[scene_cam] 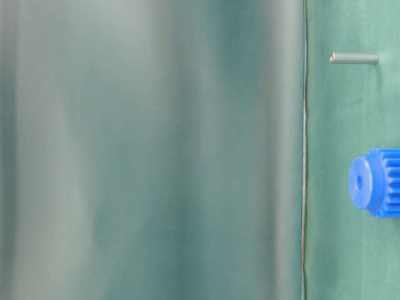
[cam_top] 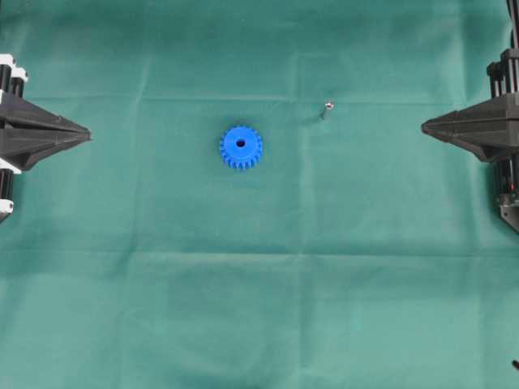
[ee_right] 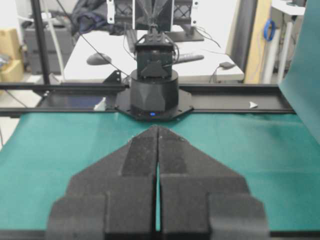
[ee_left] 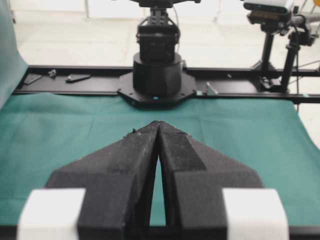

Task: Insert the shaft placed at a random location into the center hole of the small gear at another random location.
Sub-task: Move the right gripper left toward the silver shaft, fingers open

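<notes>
The small gear is bright blue and lies flat near the middle of the green cloth, its dark center hole facing up. The shaft, a tiny silvery pin, stands on the cloth up and to the right of the gear. The table-level view shows the gear and the shaft apart. My left gripper rests shut at the left edge, far from both. At the right edge, my right gripper is also shut, with nothing in it. Both wrist views show the tips touching and nothing between them.
The green cloth covers the whole table. The opposite arm's black base stands at the far edge in each wrist view. A blurred green drape fills most of the table-level view.
</notes>
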Robot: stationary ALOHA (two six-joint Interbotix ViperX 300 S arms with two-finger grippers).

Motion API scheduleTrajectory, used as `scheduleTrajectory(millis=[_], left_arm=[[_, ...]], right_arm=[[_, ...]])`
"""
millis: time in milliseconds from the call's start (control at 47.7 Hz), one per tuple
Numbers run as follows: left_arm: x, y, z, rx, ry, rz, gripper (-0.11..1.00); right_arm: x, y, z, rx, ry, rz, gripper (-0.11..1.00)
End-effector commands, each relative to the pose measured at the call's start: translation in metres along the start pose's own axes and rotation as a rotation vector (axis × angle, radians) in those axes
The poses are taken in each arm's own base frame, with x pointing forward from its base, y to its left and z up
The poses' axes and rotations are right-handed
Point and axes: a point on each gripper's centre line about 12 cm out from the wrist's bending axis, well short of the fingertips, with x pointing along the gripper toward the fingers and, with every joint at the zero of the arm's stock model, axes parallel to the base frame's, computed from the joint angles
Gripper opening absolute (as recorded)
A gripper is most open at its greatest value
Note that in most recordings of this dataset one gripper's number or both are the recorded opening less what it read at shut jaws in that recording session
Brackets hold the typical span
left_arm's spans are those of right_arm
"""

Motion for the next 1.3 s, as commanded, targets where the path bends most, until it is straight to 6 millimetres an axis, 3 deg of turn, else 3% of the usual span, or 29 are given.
scheduleTrajectory(millis=[0,189,482,587,776,817,901,1279], left_arm=[[0.004,0.0,0.012,0.015,-0.023,-0.004,0.0],[0.004,0.0,0.013,0.013,-0.015,-0.002,0.0],[0.003,0.003,0.011,0.018,-0.008,0.011,0.0],[0.003,0.004,0.011,0.023,-0.006,0.016,0.0],[0.003,0.004,0.01,0.026,-0.003,0.017,0.0],[0.003,0.004,0.01,0.024,-0.003,0.017,0.0],[0.003,0.004,0.01,0.021,-0.001,0.017,0.0],[0.003,0.004,0.005,0.019,0.02,0.017,0.0]], right_arm=[[0.003,-0.003,0.006,-0.003,-0.006,-0.012,0.01],[0.01,-0.014,-0.002,-0.009,0.058,-0.065,0.01],[0.031,-0.037,-0.043,-0.006,0.18,-0.156,0.04],[0.04,-0.046,-0.061,-0.007,0.216,-0.187,0.26],[0.054,-0.062,-0.107,-0.028,0.296,-0.228,0.81],[0.057,-0.066,-0.117,-0.026,0.304,-0.238,0.87],[0.06,-0.072,-0.133,-0.021,0.328,-0.258,0.79],[0.07,-0.094,-0.192,0.004,0.415,-0.323,0.8]])
